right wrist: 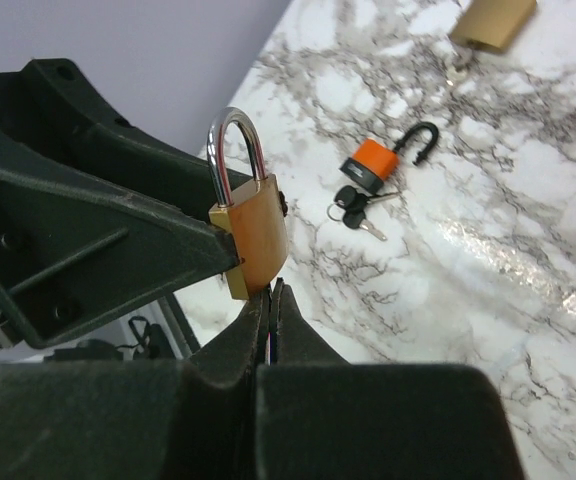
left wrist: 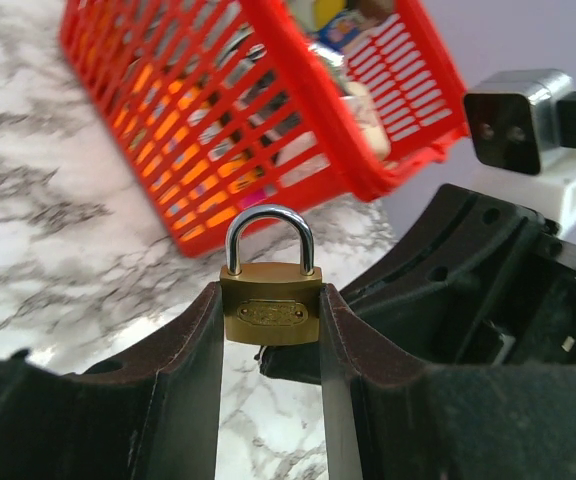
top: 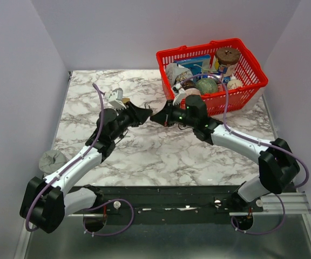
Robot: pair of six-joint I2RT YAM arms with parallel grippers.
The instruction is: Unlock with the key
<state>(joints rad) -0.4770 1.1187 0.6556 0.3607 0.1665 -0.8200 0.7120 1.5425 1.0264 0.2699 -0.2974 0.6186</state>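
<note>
Your left gripper point(left wrist: 270, 298), part-open, clamps the brass padlock point(left wrist: 270, 312). Your right gripper point(right wrist: 271, 295), shut just beneath it, likely must turn the hidden key next.

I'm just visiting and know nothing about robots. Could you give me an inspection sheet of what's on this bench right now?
Surface: marble-patterned table.
Job's things: brass padlock, shackle closed, held above table; orange padlock lying open, keys beside it.
Clutter: red basket of odds and ends, far right; grey cloth, left edge.
Grippers: left gripper clamps brass padlock; right gripper shut, tips at its base, no key visible.
Cables: purple cables along both arms.
Surroundings: plain pale walls.
</note>
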